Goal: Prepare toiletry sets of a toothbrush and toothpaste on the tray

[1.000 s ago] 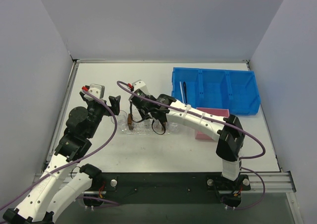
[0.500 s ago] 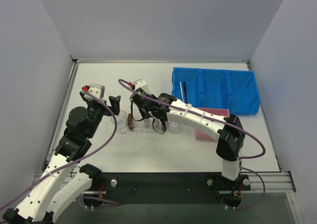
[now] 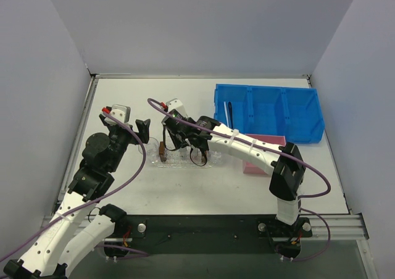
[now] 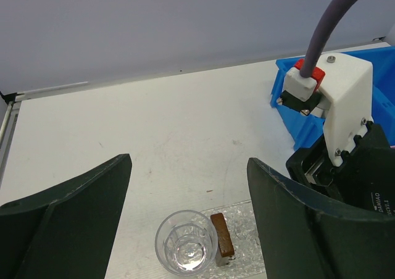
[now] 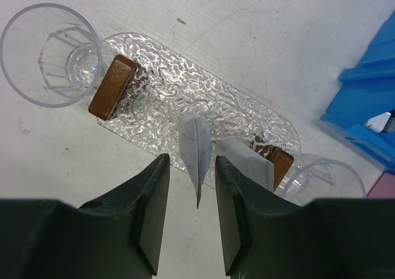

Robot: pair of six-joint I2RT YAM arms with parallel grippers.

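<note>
Right gripper (image 5: 191,168), jaws narrowly parted, straddles a toothpaste tube (image 5: 196,146) on the tray (image 5: 162,81); left gripper (image 4: 188,163) stands wide open.

Top view: fixed, high behind the arm bases (image 3: 284,229); looks down and forward over the whole table (image 3: 185,189) to the back wall (image 3: 197,26); the farthest view.
Left wrist view: low and near; faces forward across the table toward the back wall, framed by the left fingers (image 4: 68,223).
Right wrist view: near, looking almost straight down on the tray (image 5: 166,84); right fingers (image 5: 151,217) at the bottom edge.
Shared by all three: tray, left cup (image 4: 186,250), the block (image 4: 221,242) beside it, part of the bin (image 4: 296,128).
</note>
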